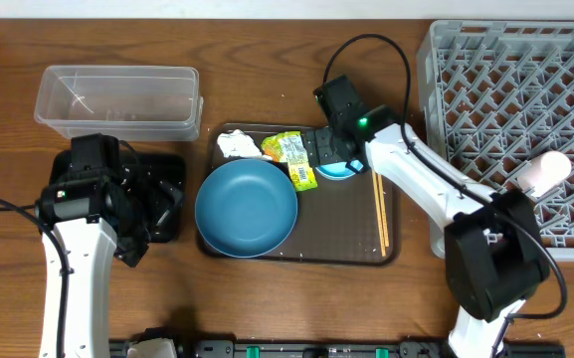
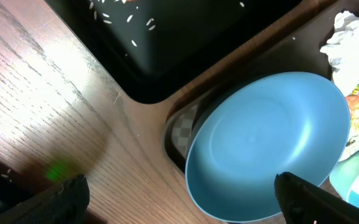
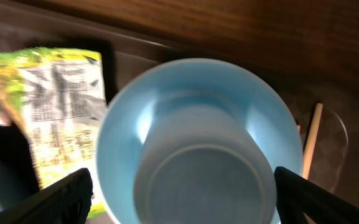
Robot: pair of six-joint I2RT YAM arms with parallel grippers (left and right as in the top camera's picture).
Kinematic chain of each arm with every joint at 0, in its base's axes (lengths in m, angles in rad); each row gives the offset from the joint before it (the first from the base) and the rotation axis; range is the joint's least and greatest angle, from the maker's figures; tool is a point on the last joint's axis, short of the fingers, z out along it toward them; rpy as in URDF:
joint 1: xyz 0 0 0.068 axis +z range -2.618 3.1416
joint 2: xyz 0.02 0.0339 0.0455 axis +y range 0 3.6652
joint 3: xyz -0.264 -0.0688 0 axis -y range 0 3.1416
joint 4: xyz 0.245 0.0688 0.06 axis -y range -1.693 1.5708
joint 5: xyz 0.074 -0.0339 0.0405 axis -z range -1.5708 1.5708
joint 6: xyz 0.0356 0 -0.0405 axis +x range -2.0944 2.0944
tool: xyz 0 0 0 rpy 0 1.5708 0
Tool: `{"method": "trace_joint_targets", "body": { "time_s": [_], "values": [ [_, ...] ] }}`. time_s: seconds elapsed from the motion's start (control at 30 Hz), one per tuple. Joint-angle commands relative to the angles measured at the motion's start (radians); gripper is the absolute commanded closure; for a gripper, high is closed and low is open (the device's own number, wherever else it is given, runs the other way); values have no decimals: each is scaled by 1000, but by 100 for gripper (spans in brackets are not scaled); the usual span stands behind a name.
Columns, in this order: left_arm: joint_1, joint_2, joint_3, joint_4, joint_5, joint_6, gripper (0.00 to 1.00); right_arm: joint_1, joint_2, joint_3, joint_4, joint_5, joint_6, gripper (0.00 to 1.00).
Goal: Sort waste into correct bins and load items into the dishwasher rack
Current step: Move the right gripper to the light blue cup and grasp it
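Scanning from the left, we find the left end effector (image 2: 182, 190) released above the wooden surface (image 2: 55, 112), between the shallow black rectangular tray (image 2: 185, 37) and the large round dark-blue plate (image 2: 266, 143). The right end effector (image 3: 182, 186) hangs spread wide over the light-blue cup (image 3: 204, 168), which sits nested in the small light-blue bowl (image 3: 120, 137).

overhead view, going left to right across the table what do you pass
clear tub → dark-blue plate → chopsticks → dishwasher rack
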Motion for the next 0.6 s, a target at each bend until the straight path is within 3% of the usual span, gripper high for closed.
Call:
{"method": "trace_joint_targets", "body": {
  "time_s": [0.0, 0.13, 0.27, 0.57],
  "values": [
    [-2, 1, 16, -2, -14, 6, 2, -3, 38, 14, -6, 52, 31, 9],
    [-2, 1, 16, -2, -14, 6, 2, -4, 41, 14, -5, 52, 34, 10],
    [-2, 1, 16, -2, -14, 6, 2, -4, 40, 16, -2, 52, 34, 25],
    [-2, 1, 16, -2, -14, 6, 2, -11, 28, 147, -117, 48, 34, 42]
  ]
}}
